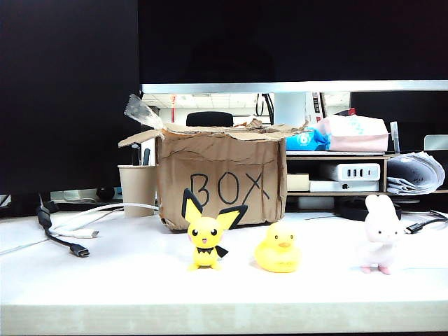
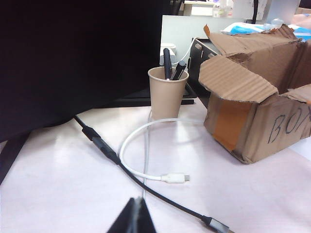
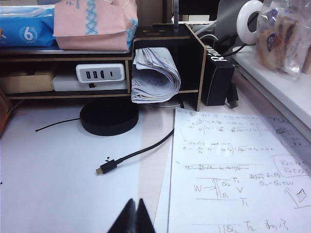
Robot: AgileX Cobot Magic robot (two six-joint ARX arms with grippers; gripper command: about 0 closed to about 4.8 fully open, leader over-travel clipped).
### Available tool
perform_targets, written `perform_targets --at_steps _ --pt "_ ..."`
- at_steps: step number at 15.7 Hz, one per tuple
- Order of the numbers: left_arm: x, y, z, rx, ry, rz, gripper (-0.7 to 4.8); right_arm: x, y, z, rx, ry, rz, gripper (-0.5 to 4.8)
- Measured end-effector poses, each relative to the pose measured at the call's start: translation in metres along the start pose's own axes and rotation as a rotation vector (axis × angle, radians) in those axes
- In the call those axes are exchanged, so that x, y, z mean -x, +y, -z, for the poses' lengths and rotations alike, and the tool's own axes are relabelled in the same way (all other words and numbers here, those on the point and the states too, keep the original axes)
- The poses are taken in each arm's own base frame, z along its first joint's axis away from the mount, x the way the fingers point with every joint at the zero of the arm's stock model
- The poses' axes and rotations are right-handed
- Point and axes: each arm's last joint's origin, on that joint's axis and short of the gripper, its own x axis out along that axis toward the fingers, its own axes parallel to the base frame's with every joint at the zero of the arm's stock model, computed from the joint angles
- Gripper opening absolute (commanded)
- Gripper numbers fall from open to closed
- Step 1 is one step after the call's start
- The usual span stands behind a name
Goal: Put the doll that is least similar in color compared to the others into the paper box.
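Pink-white doll [image 1: 381,233] untouched on table [image 1: 126,269], well apart from paper box [image 1: 222,180]; nothing done yet. Left gripper [image 2: 135,217] & right gripper [image 3: 132,216] both closed, empty, parked back.

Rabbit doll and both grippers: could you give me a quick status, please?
Left gripper shut, right gripper shut, both empty. Rabbit untouched, right of duck. Box behind, unobstructed.

We see the exterior view from low at the counter [image 1: 224,294] edge, facing level toward the paper box [image 1: 220,178] and shelf [image 1: 336,157] behind. The left wrist view sits just above the counter behind the left claw [image 2: 136,216], facing the paper cup [image 2: 166,92]; it shares box and cup with the exterior. The right wrist view looks past the right claw [image 3: 135,217] at the shelf, also shared.
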Motion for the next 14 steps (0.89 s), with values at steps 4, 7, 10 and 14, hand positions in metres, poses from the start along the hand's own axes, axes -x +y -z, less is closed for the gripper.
perform_targets --at_steps 4,7,10,14 --pt "0.0 0.0 0.0 0.0 0.0 0.0 -0.05 0.0 0.0 0.0 0.0 0.0 0.0 -0.05" --pt "0.0 0.0 0.0 0.0 0.0 0.0 -0.05 0.0 0.0 0.0 0.0 0.0 0.0 -0.05" --pt "0.0 -0.002 0.0 -0.001 0.001 0.016 -0.05 0.0 0.0 0.0 0.0 0.0 0.0 -0.05" --pt "0.003 -0.028 0.004 -0.012 0.036 0.288 -0.05 0.0 0.0 0.0 0.0 -0.003 0.0 -0.05"
